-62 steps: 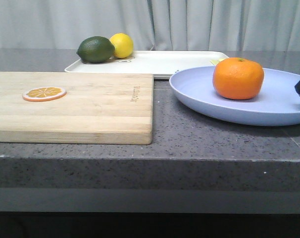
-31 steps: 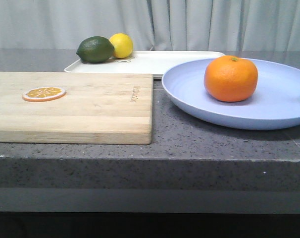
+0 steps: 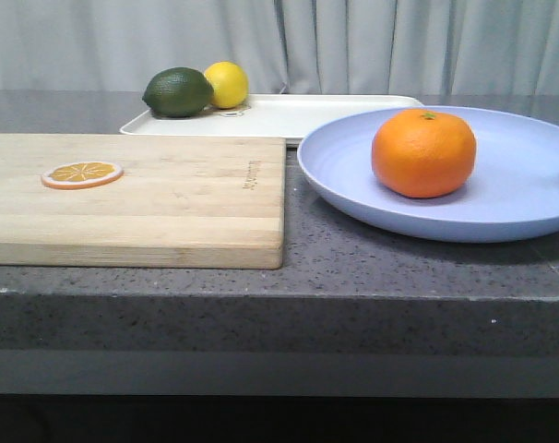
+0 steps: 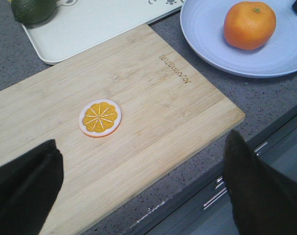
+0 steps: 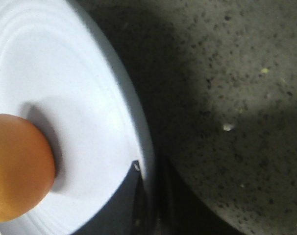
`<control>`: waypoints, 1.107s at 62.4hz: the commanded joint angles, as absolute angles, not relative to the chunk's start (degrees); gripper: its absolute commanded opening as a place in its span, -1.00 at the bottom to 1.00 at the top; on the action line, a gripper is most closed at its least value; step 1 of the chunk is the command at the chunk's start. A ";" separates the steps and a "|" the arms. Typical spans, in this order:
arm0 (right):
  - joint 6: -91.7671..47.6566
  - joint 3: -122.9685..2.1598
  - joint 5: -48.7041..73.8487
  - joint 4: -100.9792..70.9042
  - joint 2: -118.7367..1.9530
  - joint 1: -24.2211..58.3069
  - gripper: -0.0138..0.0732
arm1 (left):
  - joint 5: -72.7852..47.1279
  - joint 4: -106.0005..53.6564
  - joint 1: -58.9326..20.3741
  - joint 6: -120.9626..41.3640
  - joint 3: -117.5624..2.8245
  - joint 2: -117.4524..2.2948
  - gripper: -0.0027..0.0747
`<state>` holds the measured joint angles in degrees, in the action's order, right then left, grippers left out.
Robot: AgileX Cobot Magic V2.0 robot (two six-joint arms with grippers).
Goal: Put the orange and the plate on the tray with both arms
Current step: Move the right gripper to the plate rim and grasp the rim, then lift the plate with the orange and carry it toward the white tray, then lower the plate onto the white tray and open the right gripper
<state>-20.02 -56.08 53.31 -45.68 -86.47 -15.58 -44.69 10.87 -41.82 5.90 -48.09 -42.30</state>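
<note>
i see the orange (image 3: 423,153) sitting inside the plate (image 3: 501,208), left of its centre in the front view, stem spot up. the plate is on the right of the grey counter (image 3: 353,268), its far left rim overlapping the near right corner of the tray (image 3: 298,115) from this angle; can't tell if it touches the tray. the tray is at the back, carrying an avocado (image 3: 178,91) and a lemon (image 3: 227,84) touching each other at its left end. the cutting board (image 3: 141,198) is on the left, just beside the plate, not touching, with an orange slice (image 3: 82,173) lying flat on its left part. right gripper (image 5: 147,188) is pinching the plate's rim: on the right wrist cam one dark finger lies on the inner face and the edge runs between the fingers, orange close by on the plate. in the front view only a dark sliver of it shows at the right edge. left gripper (image 4: 141,188) hangs above the near edge of the board, fingers spread wide, nothing between them, orange slice beyond.
</note>
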 commanded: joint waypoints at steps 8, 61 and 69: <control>-18.36 -64.47 54.89 -51.42 -85.22 -14.92 -0.84 | -40.53 11.39 -41.56 6.40 -49.44 -42.29 0.72; 6.50 -114.72 53.60 -51.42 -118.90 -0.48 -0.84 | -41.11 11.39 -41.56 6.40 -49.44 -42.29 0.72; 9.00 -118.41 52.87 -51.34 -122.83 0.24 -0.84 | -41.11 11.39 -41.56 6.40 -49.44 -42.29 0.72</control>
<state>7.50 -114.71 54.53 -46.58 -125.22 0.04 -44.69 10.87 -41.82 6.00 -48.09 -42.30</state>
